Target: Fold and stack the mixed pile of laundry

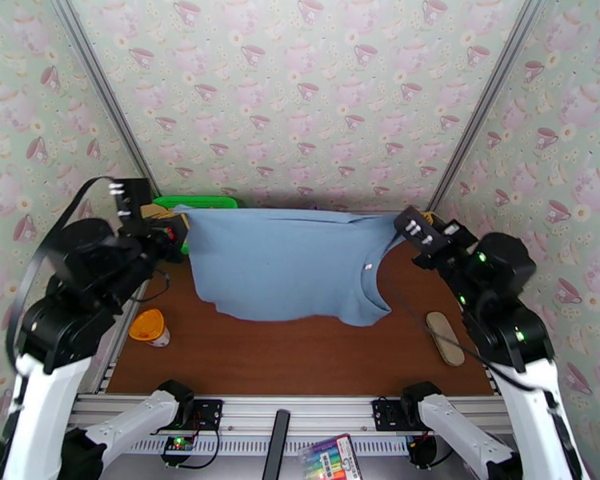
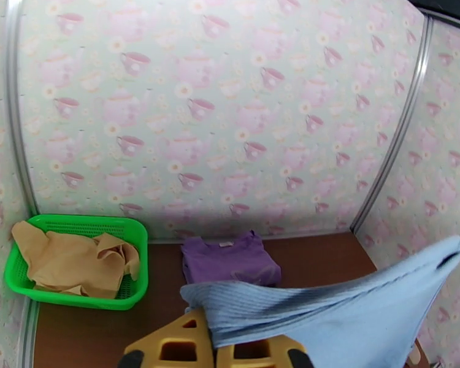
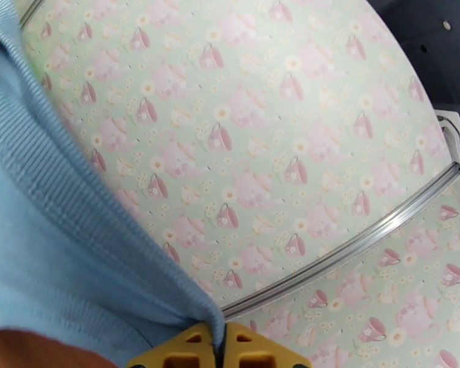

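The brown worktop [image 1: 300, 354] lies under the biggest item, the blue shirt [image 1: 292, 266]. It is lifted and stretched wide across the far half, with its top edge pulled into a near-straight line from left to right. The left jaws are clamped on its left corner and the right jaws are pinched shut on a ribbed edge at its right. The lower part hangs loose, and I cannot tell whether it touches the worktop.

It looks light, soft and limp. It will probably sag wherever it is not held, so corners and ribbed edges are the sensible places to grip, and the top edge needs to be kept taut. It is plain slate blue in a fine knit, with the neckline curving near its right side.

At the far left, a green basket [image 2: 138, 265] holds the crumpled tan garment [image 2: 64, 262]. Just right of the basket, on the worktop, the purple shirt [image 2: 227, 265] lies folded.
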{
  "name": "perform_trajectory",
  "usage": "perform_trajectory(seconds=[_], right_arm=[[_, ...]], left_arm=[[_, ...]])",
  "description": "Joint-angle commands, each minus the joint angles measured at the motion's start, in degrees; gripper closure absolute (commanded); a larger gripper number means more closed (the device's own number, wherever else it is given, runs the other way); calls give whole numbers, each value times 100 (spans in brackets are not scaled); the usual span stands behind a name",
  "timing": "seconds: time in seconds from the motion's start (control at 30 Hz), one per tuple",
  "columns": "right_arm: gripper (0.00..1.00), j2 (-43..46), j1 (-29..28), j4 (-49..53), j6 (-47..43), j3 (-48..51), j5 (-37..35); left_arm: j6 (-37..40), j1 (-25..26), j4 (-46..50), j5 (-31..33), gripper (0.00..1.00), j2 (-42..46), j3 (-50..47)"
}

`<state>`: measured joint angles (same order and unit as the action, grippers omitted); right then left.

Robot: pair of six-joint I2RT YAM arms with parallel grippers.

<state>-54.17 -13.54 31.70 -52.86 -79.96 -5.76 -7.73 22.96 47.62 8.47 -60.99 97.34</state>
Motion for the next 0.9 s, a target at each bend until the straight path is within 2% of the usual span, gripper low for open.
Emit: perform_trajectory(seconds=[0.0,0.17,0.3,0.4,0.47,0.57,0.67,0.8,0.87], right_arm=[[100,-790,293,-392,267,-254,-52],[100,-2097,566,-560,467,-1153,279],[100,-2902,650,-496,637,-2092,356],[100,-3045,659,-472,687,-2364,414],[100,-2923,660,-550,673,-2140,460],[100,-2510,660,-884,571,-1214,633],[100,-1997,660,-1187,496,-31,1049],[100,-1344,614,-1511,624,1774,1654],[100,-1078,481,-1512,735,2513,1615]], left_arm=[[335,-102,117,-286,100,-988,316],[771,-297,-115,-374,100,-2444,1433],[1080,-506,-156,-419,100,-3426,2690],[1244,-529,-144,-415,100,-3696,3208],[1249,-516,-296,-494,100,-3518,2948],[1221,-477,-1044,-608,100,-2761,1449],[1041,-415,-2110,-597,100,-1766,-668],[363,-298,-3550,-532,100,-688,-3558],[-159,-218,-4112,-491,100,-433,-4783]])
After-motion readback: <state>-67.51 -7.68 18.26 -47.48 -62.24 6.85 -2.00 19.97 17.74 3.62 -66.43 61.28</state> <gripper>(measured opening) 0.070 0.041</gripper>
